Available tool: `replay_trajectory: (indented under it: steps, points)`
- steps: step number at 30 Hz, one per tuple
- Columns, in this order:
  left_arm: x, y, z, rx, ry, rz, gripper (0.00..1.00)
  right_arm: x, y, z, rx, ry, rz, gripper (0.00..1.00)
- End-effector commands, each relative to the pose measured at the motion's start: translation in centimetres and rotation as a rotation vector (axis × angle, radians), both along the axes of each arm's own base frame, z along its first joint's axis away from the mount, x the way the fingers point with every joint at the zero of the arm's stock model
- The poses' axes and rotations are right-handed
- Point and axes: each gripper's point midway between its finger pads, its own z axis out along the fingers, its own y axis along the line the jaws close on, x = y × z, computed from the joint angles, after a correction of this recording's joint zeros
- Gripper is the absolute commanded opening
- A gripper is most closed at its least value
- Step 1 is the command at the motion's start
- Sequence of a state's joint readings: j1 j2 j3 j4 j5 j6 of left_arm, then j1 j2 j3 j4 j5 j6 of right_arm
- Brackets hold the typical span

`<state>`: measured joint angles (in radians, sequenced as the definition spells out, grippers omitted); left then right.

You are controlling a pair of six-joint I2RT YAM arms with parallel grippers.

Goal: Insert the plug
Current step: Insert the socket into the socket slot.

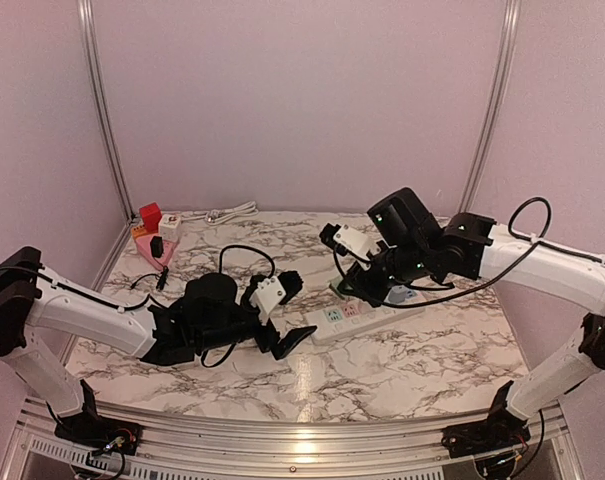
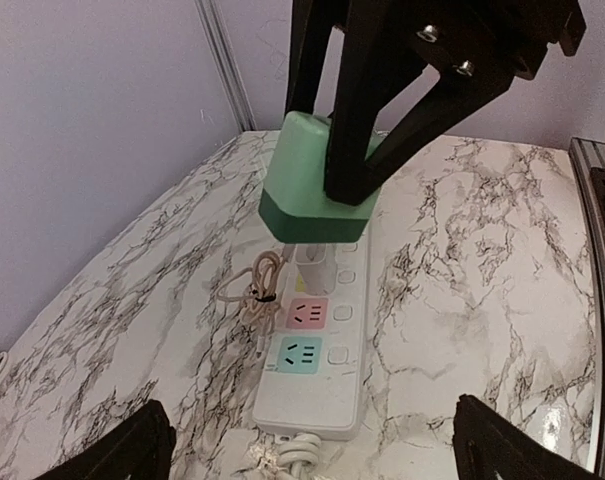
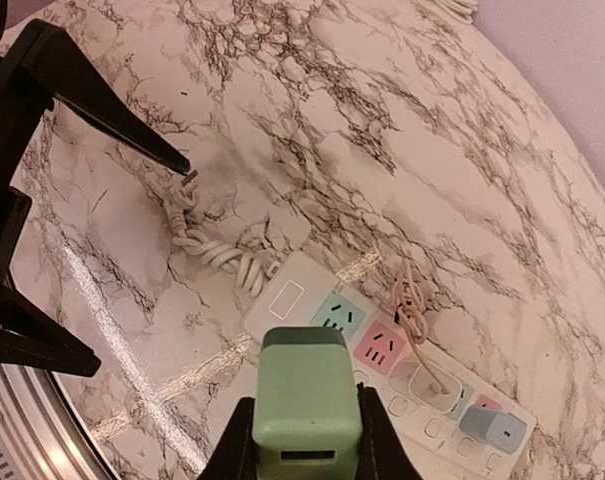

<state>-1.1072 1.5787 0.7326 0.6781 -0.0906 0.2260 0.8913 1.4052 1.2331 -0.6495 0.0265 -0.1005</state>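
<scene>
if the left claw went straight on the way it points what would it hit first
Most likely the green plug in the right gripper, which lies straight ahead of the open left claw; how low the claw rides is unclear.

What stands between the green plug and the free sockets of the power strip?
Nothing visible. The right gripper holds the green plug above the power strip; its teal socket and pink socket are bare. A white plug fills the next one.

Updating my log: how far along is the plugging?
Done: the right fingers grip the green plug. In hand: it hangs above the strip, not yet in. Left: lower it into the free pink socket or teal socket.
</scene>
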Motion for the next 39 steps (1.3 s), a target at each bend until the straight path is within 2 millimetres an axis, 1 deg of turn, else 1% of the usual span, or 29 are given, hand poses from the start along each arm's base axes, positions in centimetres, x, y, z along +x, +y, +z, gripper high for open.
replay_trajectory:
  steps: [1, 4, 6, 10, 13, 16, 20, 22, 26, 27, 30, 32, 36, 39]
  points:
    - [0.3, 0.4, -0.5, -0.049, 0.050, 0.046, 0.99, -0.5, 1.0, 0.4, -0.068, -0.029, 0.176, 0.00]
    - [0.7, 0.6, -0.6, -0.056, 0.067, 0.069, 0.99, 0.4, 0.6, -0.5, -0.159, -0.095, 0.217, 0.00]
    - [1.3, 1.0, -0.5, -0.074, 0.083, 0.109, 0.99, 1.2, 0.3, -0.7, -0.213, -0.152, 0.235, 0.00]
    - [2.5, 2.6, 0.1, -0.127, 0.134, 0.193, 0.99, 1.6, 0.7, -1.0, -0.269, -0.236, 0.336, 0.00]
    - [2.8, 3.7, 0.1, -0.173, 0.202, 0.210, 0.99, 1.7, 1.2, -1.2, -0.293, -0.247, 0.393, 0.00]
    - [2.4, 3.9, -0.5, -0.181, 0.250, 0.188, 0.99, 1.8, 1.8, -1.6, -0.322, -0.231, 0.440, 0.00]
    - [2.1, 4.0, -1.3, -0.158, 0.302, 0.187, 0.99, 1.8, 1.8, -3.9, -0.400, -0.165, 0.487, 0.00]
    - [1.5, 3.7, -1.6, -0.135, 0.336, 0.160, 0.99, 2.0, 1.8, -4.9, -0.432, -0.145, 0.497, 0.00]
    - [0.7, 3.7, -1.2, -0.130, 0.355, 0.116, 0.99, 2.1, 2.0, -6.2, -0.455, -0.125, 0.525, 0.00]
    - [0.6, 3.8, -1.0, -0.133, 0.351, 0.114, 0.99, 2.2, 2.1, -6.6, -0.467, -0.123, 0.530, 0.00]
    - [0.7, 4.4, -0.8, -0.141, 0.349, 0.121, 0.99, 3.2, 2.0, -6.8, -0.485, -0.129, 0.525, 0.00]
    - [0.4, 4.5, -0.6, -0.147, 0.358, 0.100, 0.99, 4.0, 2.0, -6.8, -0.488, -0.132, 0.522, 0.00]
    - [0.3, 4.8, -1.0, -0.144, 0.369, 0.094, 0.99, 5.2, 1.0, -7.8, -0.523, -0.124, 0.503, 0.00]
    - [0.4, 4.9, -1.4, -0.139, 0.378, 0.098, 0.99, 5.9, 0.7, -8.6, -0.543, -0.123, 0.498, 0.00]
